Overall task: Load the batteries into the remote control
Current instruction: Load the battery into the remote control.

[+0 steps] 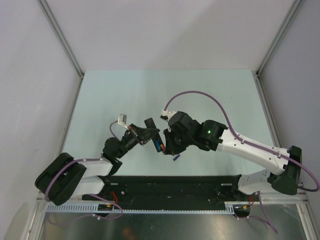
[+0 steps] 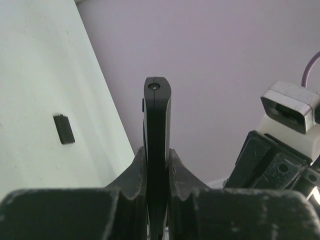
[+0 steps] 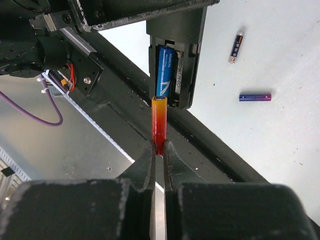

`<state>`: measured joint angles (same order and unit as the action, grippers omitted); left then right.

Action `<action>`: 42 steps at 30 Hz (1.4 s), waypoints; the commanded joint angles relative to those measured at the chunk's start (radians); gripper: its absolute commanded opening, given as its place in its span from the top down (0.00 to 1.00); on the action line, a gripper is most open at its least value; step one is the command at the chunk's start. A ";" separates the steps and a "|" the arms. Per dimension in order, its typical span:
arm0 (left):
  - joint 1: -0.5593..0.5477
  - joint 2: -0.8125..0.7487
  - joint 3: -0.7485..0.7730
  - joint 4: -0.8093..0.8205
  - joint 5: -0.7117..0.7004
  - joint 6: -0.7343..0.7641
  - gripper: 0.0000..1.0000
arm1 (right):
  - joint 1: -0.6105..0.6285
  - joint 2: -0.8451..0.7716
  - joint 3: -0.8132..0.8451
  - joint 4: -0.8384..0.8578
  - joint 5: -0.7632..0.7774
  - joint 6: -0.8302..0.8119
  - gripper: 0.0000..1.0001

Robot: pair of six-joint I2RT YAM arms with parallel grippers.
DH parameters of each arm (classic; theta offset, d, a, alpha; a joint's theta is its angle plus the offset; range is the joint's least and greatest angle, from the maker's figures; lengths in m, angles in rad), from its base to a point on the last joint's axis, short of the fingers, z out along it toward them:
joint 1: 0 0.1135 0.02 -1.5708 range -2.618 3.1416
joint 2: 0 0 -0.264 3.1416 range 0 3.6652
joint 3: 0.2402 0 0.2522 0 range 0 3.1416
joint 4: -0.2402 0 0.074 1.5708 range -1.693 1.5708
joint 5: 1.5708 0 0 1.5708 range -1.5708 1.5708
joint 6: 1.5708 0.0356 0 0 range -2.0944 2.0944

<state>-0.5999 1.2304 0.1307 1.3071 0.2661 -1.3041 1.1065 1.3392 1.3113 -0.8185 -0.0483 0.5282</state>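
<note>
Orange battery (image 3: 159, 122) pinched in right fingers (image 3: 142, 167); left fingers (image 2: 131, 182) clamp remote control (image 2: 157, 135) (blue cell (image 3: 165, 70) inside).

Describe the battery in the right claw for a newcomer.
Find the right claw over the table. The battery sticks out of it, pointing at the open remote. It alone is orange-red; a blue battery sits in the remote, two dark batteries lie on the table.

Battery (image 3: 165, 75) in remote (image 3: 190, 65); second battery (image 3: 159, 125) at its end; two batteries (image 3: 236, 45) (image 3: 255, 97) on table (image 3: 270, 160).
</note>
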 commanded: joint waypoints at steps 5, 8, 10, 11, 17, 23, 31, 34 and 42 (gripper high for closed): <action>-0.011 0.032 0.041 0.124 0.048 -0.054 1.00 | -0.060 0.031 0.040 0.005 -0.113 0.023 1.00; -0.012 0.030 0.040 0.127 0.047 -0.050 1.00 | -0.069 0.044 0.040 0.001 -0.122 0.026 1.00; -0.014 0.037 0.041 0.129 0.047 -0.055 1.00 | -0.079 0.051 0.039 -0.001 -0.133 0.030 1.00; -0.015 0.043 0.041 0.129 0.048 -0.066 1.00 | -0.080 0.057 0.040 -0.004 -0.137 0.032 1.00; -0.017 0.080 0.043 0.136 0.055 -0.095 1.00 | -0.116 0.077 0.058 -0.034 -0.179 0.046 1.00; -0.023 0.099 0.040 0.158 0.041 -0.098 1.00 | -0.148 0.097 0.062 -0.067 -0.220 0.056 1.00; -0.031 0.158 0.044 0.198 0.039 -0.118 1.00 | -0.171 0.126 0.072 -0.091 -0.289 0.062 1.00; -0.032 0.179 0.043 0.218 0.038 -0.126 1.00 | -0.175 0.135 0.078 -0.100 -0.306 0.058 1.00; -0.035 0.192 0.049 0.247 0.032 -0.130 1.00 | -0.172 0.164 0.080 -0.130 -0.321 0.047 1.00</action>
<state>-0.6254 1.4250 0.1406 1.3071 0.2996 -1.4155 0.9356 1.4910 1.3506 -0.9226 -0.3374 0.5762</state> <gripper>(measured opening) 0.148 0.034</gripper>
